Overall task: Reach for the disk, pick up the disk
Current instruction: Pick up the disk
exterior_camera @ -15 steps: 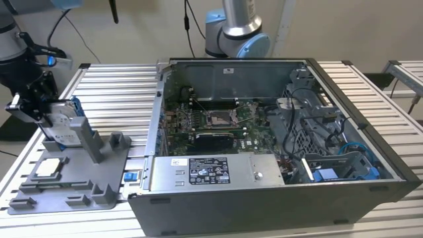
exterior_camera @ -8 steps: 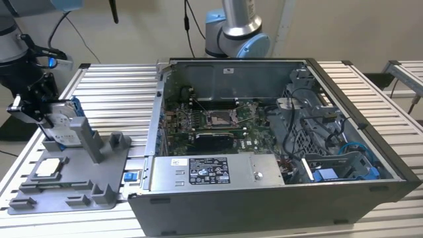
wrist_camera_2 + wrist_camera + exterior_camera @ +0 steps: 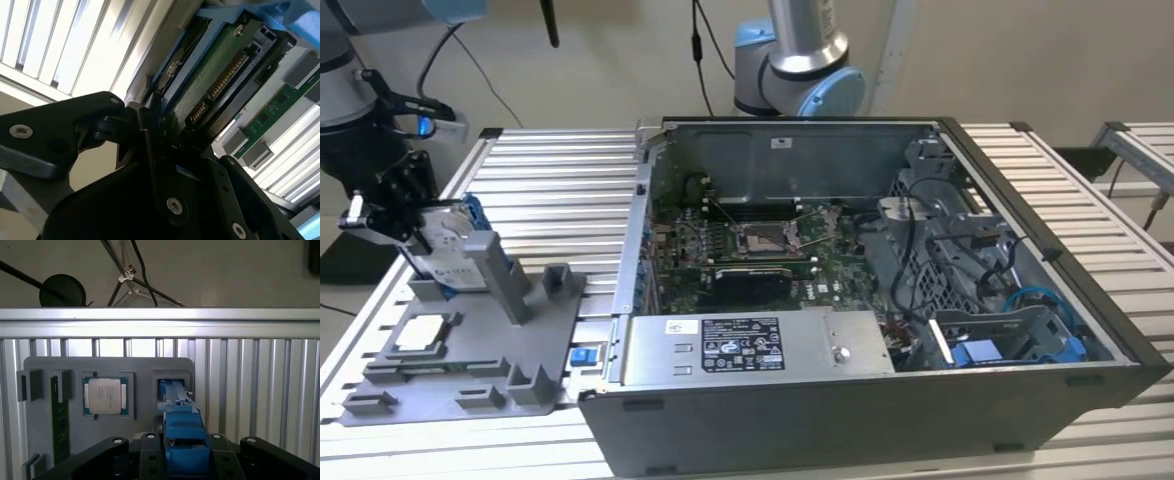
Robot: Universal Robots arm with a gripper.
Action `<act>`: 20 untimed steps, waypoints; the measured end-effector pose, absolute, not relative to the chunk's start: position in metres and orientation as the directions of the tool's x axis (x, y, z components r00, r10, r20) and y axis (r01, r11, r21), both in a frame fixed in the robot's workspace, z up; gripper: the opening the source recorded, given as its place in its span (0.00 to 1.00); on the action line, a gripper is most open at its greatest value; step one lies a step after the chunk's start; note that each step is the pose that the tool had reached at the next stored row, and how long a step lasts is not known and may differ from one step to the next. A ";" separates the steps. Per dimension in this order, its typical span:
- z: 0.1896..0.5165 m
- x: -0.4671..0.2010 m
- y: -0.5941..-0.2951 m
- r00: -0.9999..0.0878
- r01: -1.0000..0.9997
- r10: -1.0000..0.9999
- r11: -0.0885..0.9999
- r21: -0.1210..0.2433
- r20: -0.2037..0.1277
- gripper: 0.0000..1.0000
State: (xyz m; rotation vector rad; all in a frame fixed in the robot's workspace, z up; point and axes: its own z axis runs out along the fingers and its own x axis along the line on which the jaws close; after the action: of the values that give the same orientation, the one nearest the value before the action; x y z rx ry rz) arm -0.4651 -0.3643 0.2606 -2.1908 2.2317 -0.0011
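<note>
Silver-grey, blue-framed disk (image 3: pixel 450 245), on edge, gripped by the hand (image 3: pixel 411 232).

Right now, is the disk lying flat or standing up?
Standing up. In the exterior view the disk stands on edge at the grey holder, with the gripper closed on it.

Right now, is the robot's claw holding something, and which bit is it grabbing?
Yes. The gripper clamps the flat silver-grey disk with the blue plastic frame, pinching it at one blue-framed end.
</note>
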 end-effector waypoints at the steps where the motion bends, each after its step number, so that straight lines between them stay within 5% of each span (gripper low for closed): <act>1: 0.261 -0.465 -0.364 -0.018 -1.000 -1.000 0.019 -0.011 -0.010 0.00; 20: 0.260 -0.465 -0.364 -0.018 -1.000 -1.000 0.019 -0.011 -0.012 0.00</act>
State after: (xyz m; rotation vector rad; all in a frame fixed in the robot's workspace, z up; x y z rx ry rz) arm -0.4651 -0.3641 0.2603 -2.1893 2.2303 0.0019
